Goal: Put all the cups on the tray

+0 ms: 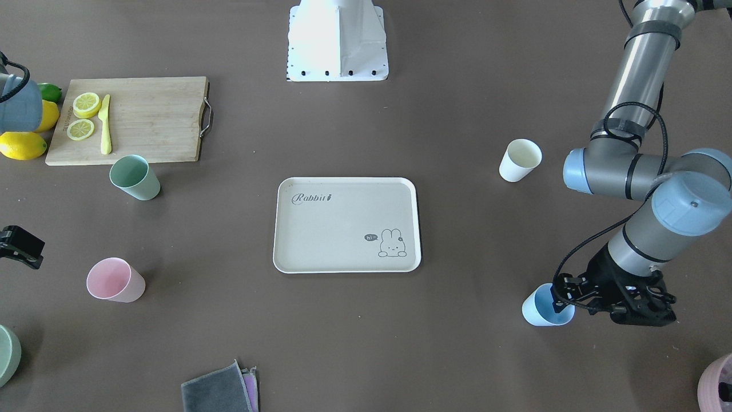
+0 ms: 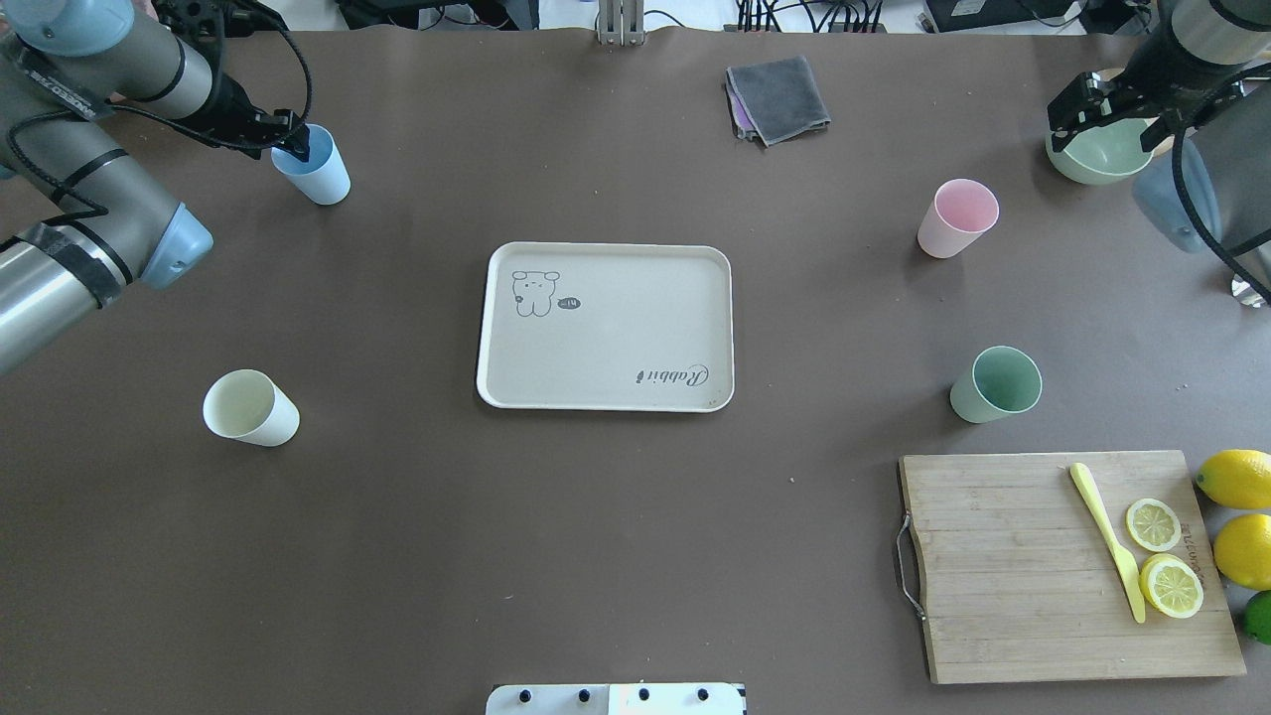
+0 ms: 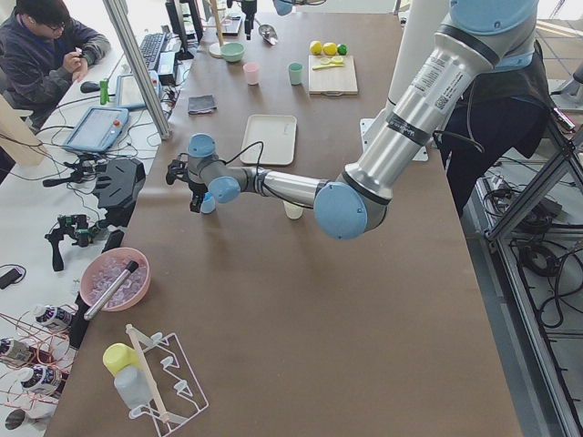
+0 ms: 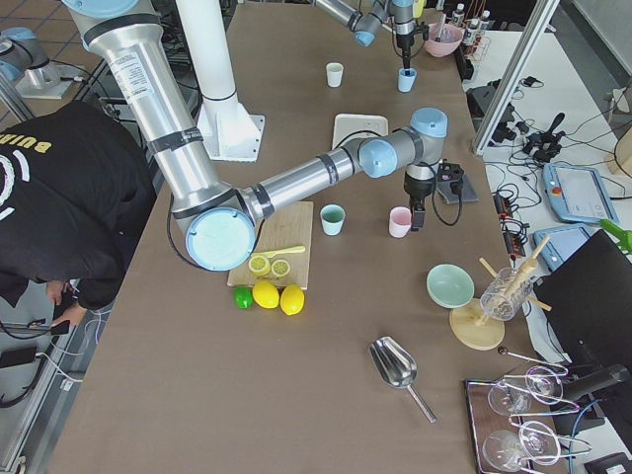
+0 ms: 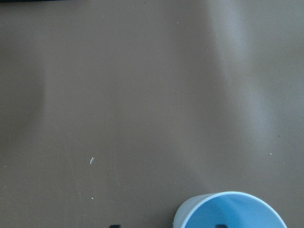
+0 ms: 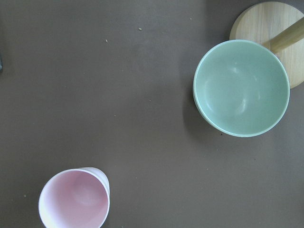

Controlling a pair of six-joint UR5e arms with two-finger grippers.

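Note:
The beige Rabbit tray (image 1: 343, 223) lies in the table's middle with nothing on it. The light blue cup (image 1: 540, 315) stands upright at my far left. My left gripper (image 2: 288, 142) is open at its rim; the left wrist view shows one fingertip inside the cup (image 5: 232, 211) and one outside. The cream-white cup (image 2: 248, 407) stands nearer my left. The pink cup (image 2: 955, 218) and pale green cup (image 2: 995, 384) stand on my right. My right gripper (image 2: 1087, 111) hovers open and empty, beyond the pink cup (image 6: 73, 199).
A green bowl (image 2: 1097, 159) sits off to the side of the right gripper. A wooden cutting board (image 2: 1062, 566) with lemon slices and a yellow knife lies at near right, lemons beside it. A grey cloth (image 2: 779, 97) lies at the far edge. A mauve pot (image 1: 717, 383) is cut off.

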